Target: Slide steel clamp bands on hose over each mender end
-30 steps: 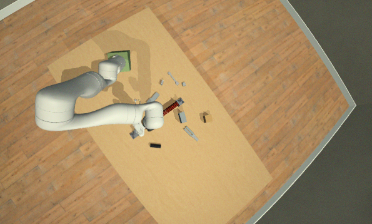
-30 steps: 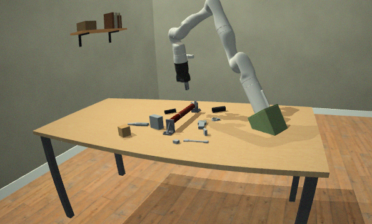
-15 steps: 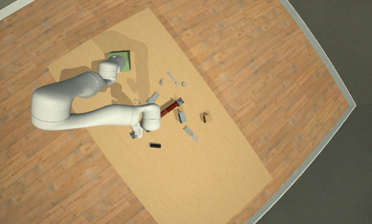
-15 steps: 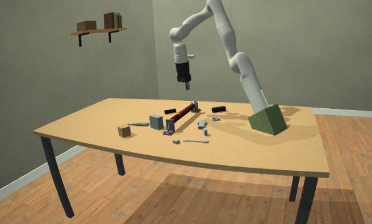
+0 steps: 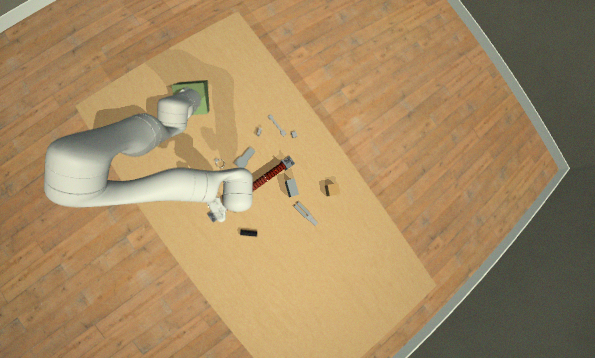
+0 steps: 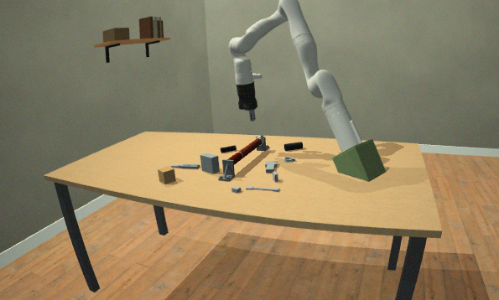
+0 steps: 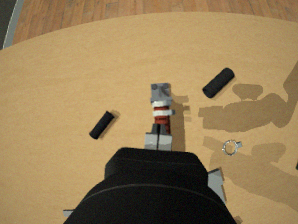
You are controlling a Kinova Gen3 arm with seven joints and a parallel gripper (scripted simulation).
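A dark red ribbed hose [image 6: 244, 151] lies raised between two grey end brackets, a near one [image 6: 227, 171] and a far one [image 6: 262, 143]. From above the hose [image 5: 269, 175] runs diagonally, and my wrist covers its lower left end. In the wrist view the hose [image 7: 161, 123] shows two pale steel bands [image 7: 161, 111] near the far bracket [image 7: 160, 91]. My own hand hides neither band. My gripper [image 6: 252, 116] is shut and empty and hangs well above the hose's far end. Its closed fingertips [image 7: 157, 141] point down at the hose.
Two black cylinders [image 6: 228, 148] [image 6: 293, 146] lie beside the far bracket. A grey block [image 6: 210, 162], a wooden cube [image 6: 166, 175], a flat tool [image 6: 185, 166], a wrench [image 6: 262, 188], a small ring [image 6: 289, 159] and small grey parts lie around the hose. The green arm base [image 6: 359, 160] stands at the right.
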